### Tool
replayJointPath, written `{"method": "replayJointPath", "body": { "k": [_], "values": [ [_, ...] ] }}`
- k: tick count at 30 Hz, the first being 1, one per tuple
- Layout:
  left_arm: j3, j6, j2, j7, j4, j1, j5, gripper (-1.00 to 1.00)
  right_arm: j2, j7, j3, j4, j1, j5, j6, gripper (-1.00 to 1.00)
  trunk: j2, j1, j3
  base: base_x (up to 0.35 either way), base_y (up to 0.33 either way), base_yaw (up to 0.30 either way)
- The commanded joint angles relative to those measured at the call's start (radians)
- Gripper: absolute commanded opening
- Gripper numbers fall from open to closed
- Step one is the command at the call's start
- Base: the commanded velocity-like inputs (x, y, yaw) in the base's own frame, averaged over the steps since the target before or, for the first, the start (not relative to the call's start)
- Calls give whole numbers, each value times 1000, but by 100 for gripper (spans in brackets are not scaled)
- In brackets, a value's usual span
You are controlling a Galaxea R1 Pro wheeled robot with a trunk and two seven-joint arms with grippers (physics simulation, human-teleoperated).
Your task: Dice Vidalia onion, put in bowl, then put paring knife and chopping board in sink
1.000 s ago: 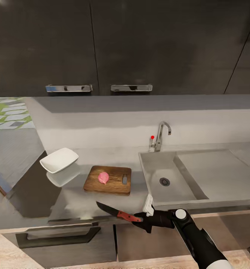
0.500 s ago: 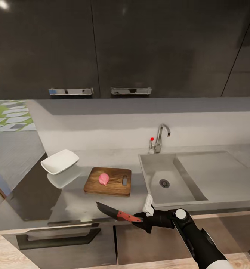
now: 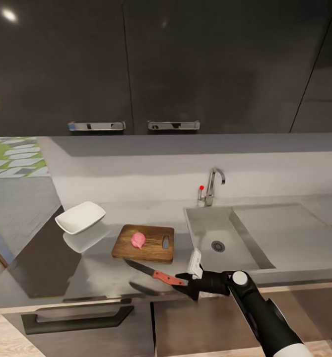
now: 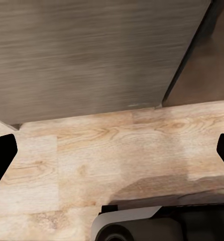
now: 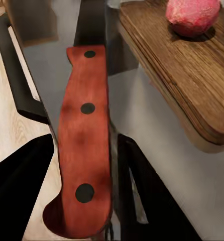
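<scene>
Head view: R gripper (image 3: pixel 189 284) is clamped on the paring knife (image 3: pixel 154 273) by the red handle. The blade runs out ahead of the fingers, away from the sink (image 3: pixel 213 237) side, just above the countertop (image 3: pixel 94 275). The chopping board (image 3: pixel 145 242) lies a bit beyond and ahead of the blade tip, near but not touching. The Vidalia onion (image 3: pixel 138 240), pinkish here, sits whole on the board, well clear of the slot end. The knife's long axis runs roughly along the board's near long edge, so the tip must go fwd and up over that edge to reach the onion. The R arm is the nearer one. The bowl (image 3: pixel 81 216) is farther out past the board's far corner.

L wrist view: L gripper fingertips (image 4: pixel 2 158) sit at opposite edges, spread wide, nothing between them, over wood floor (image 4: pixel 117 150) beside a cabinet panel (image 4: pixel 92 55).

R wrist view: the handle lies lengthwise between the dark fingers (image 5: pixel 142 181), gripped near its butt. The blade points straight ahead; the board edge is alongside and the onion beyond it to one side. Judgement: dicing not yet begun.
</scene>
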Motion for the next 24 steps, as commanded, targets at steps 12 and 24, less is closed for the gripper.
{"method": "replayJointPath", "body": {
  "k": [12, 24],
  "values": [
    [-3, -2, 1, 5, 24, -2, 1, 100, -1, 2, -7, -165, -1, 1, 12, -100, -2, 1, 17, 0, 0, 0],
    [-3, -2, 1, 5, 23, -2, 1, 100, 32, -79, -184, -180, -1, 1, 10, -100, -2, 1, 36, 0, 0, 0]
  ]
}}
